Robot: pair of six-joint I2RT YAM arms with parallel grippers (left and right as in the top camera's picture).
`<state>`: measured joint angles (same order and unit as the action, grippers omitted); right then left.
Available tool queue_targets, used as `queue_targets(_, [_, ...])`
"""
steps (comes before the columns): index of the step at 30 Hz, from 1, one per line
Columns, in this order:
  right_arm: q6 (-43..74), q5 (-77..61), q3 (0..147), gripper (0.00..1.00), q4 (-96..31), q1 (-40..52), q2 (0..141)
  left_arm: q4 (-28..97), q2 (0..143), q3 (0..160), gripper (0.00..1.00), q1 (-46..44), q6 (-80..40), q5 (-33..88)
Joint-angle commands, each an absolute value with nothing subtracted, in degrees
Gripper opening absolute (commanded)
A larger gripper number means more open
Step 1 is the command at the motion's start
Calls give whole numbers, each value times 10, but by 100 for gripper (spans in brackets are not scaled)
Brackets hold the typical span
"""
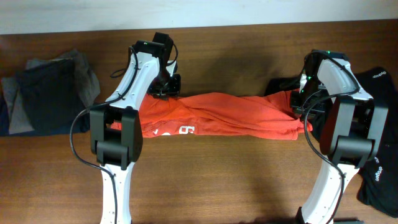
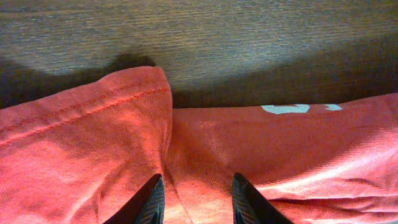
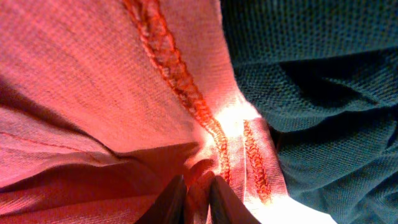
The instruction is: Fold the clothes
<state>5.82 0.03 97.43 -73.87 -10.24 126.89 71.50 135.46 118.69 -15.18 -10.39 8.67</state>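
Our left hand (image 2: 196, 188) is part open and empty, and our right hand (image 3: 197, 193) pinches one end of the orange-red T-shirt (image 1: 230, 112). It lies stretched across the bench (image 1: 236, 168) between them, its right end by a black shirt (image 3: 323, 74).

Bench (image 1: 236, 174): dark brown wood, grain running left to right, bare along the front strip and the rear strip.

Lying on it, left to right:
- heap of dark grey and black clothes (image 1: 46, 93) at the far left end, loosely stacked, well apart from the rest
- orange-red T-shirt (image 1: 230, 115) drawn out in a long band across the middle, creased lengthwise, white lettering (image 1: 183, 130) showing near its left front edge
- black shirt (image 1: 379, 87) at the right end, small white marks on it; its dark mesh fabric touches the T-shirt's right end, and part hangs off the front right corner

Left wrist view: T-shirt hem rests flat against the wood
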Motion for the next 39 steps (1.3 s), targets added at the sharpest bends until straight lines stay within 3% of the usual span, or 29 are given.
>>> queue_targets(1, [61,7,970,19,-741,-101,1251,715,1360,1185,37,-159,-111,77])
queue_targets(4, [61,7,970,19,-741,-101,1251,706,1360,1185,44,-165,-111,77])
queue_targets(14, [61,7,970,19,-743,-101,1251,695,1380,1183,41,-173,-128,76])
queue_targets(17, [61,7,970,19,-743,-101,1251,703,1391,1183,22,-173,-128,76])
queue_targets(24, [61,7,970,19,-743,-101,1251,703,1391,1199,21,-169,-128,76])
queue_targets(31, [61,7,970,19,-743,-101,1251,706,1391,1205,1,-169,-128,76])
queue_targets(39, [61,7,970,19,-743,-101,1251,772,1391,1289,0,-170,-128,76])
